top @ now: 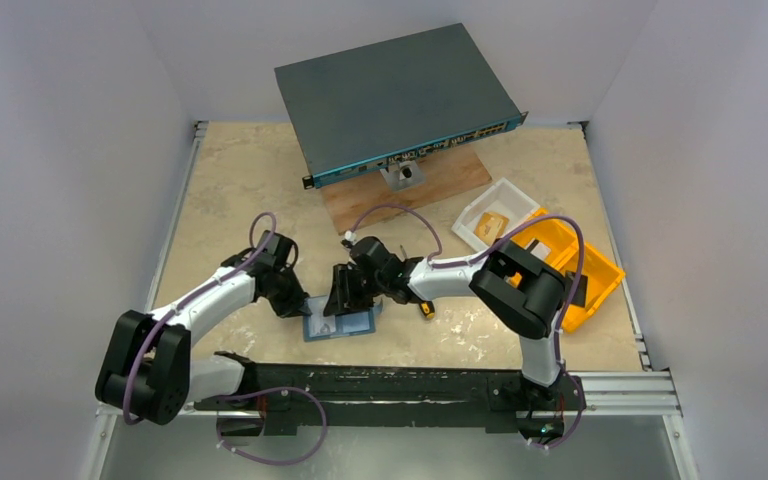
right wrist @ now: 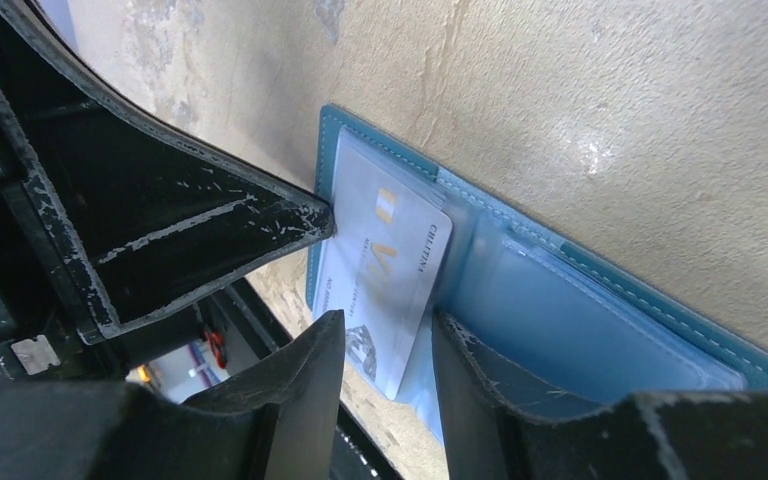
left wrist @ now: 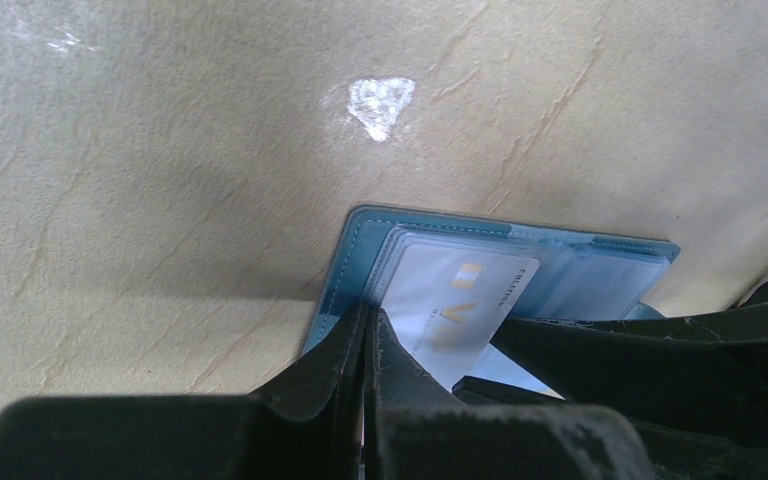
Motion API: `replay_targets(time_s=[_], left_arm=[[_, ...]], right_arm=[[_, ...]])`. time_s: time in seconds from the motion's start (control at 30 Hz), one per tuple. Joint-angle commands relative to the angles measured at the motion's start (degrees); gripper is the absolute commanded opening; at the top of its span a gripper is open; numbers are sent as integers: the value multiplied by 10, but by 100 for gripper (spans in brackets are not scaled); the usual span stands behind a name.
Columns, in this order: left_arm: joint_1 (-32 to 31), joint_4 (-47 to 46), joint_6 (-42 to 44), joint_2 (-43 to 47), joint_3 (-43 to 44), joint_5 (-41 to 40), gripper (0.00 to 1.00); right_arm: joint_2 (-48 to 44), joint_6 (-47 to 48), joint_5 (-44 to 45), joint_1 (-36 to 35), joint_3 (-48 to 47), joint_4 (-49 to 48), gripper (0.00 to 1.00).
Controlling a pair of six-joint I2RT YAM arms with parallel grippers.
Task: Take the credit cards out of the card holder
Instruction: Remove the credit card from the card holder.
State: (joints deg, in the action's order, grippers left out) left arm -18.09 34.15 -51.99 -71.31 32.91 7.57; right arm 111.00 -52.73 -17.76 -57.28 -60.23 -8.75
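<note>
The teal-blue card holder (top: 340, 324) lies open and flat on the beige table, its paler blue slots facing up. A white card with gold print (left wrist: 458, 300) sticks partway out of its left half, askew. My left gripper (left wrist: 367, 312) is shut, and its tip presses on the holder's left edge (left wrist: 345, 270). My right gripper (right wrist: 388, 320) is open, its fingers straddling the card's (right wrist: 385, 265) free corner over the holder (right wrist: 580, 320). In the top view the left gripper (top: 295, 303) and the right gripper (top: 343, 297) meet over the holder.
A large dark grey-teal network switch box (top: 395, 100) stands at the back on a wooden board (top: 415, 195). A white tray (top: 495, 218) and a yellow bin (top: 575, 270) sit at the right. The black rail (top: 380, 385) runs along the near edge.
</note>
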Motion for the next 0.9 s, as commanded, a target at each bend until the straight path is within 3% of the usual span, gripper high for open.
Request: replay_targets(time_s=[0.0,0.3,0.57,0.63,0.7,0.87], left_arm=[[-31,-15,-20,-13,-3,-5,0],[-64,-33,-44,-17,-2,4,0],[-75,-53,-47,-35,0,17,9],[-75,-49,-54,-42,-3,13,8],[-75,-36,-63,-50,-4,1,0],[-74,-11,-84,-54,-6,-27,0]], right_arm=[[14,-15,-41,5,12,-49,38],[19,-27,-62,15,27,-80,38],[17,-41,-77,23,51,-114,38],[15,-45,-80,26,59,-123,38],[12,-50,-84,30,69,-133,38],[2,-66,-94,39,92,-161,37]])
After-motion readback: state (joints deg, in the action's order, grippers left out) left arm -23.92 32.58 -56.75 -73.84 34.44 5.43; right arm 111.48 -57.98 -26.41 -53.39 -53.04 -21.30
